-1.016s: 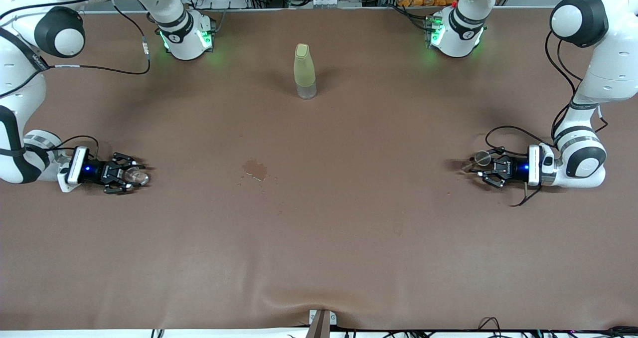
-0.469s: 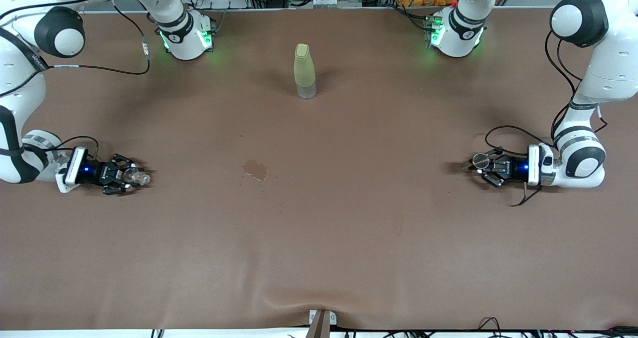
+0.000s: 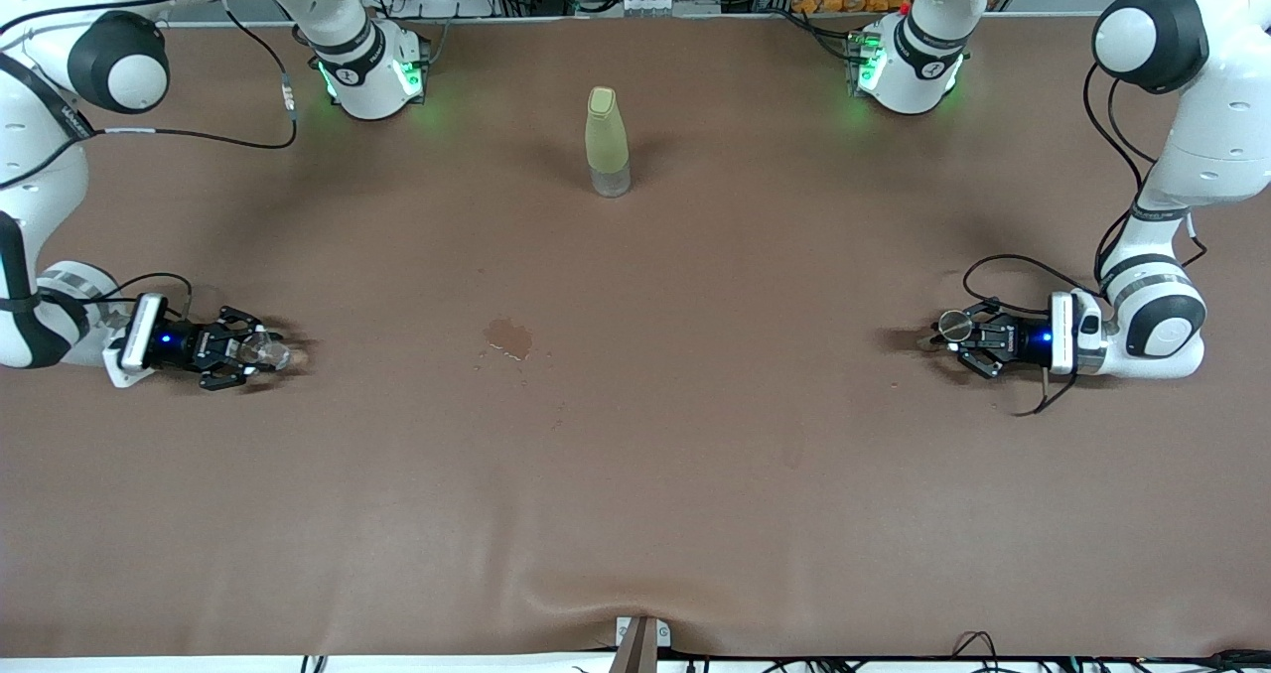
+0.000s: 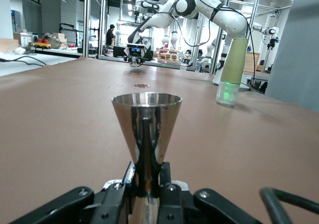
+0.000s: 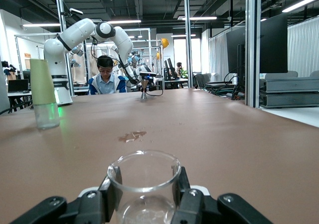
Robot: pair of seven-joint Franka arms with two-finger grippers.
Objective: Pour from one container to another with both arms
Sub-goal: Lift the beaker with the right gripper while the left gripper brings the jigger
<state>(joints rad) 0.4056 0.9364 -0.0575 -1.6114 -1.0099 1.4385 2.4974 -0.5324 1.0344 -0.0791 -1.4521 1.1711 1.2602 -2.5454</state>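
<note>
A: What covers the desk (image 3: 695,474)?

B: A brown, matte sheet, slightly rippled at the edge nearest the front camera. A tall yellow-green bottle (image 3: 607,142) stands upright on it, midway between the two arm bases. A small wet stain (image 3: 508,336) lies nearer the front camera than the bottle, a little toward the right arm's end.

A: And the claws?

B: The left claw (image 3: 955,336) sits low over the desk, nearer the front camera than the bottle and well toward the left arm's end. Its fingers are clamped on the stem of a shiny metal cone cup (image 4: 146,129), which stands upright, mouth up. The right claw (image 3: 260,352) is low at the right arm's end, equally well apart from the bottle, pinched on a clear glass beaker (image 5: 144,184), also mouth up.

A: The room?

B: An open lab with metal frame posts and ceiling strip lights. A person (image 5: 105,79) in glasses sits well back from the bottle.
</note>
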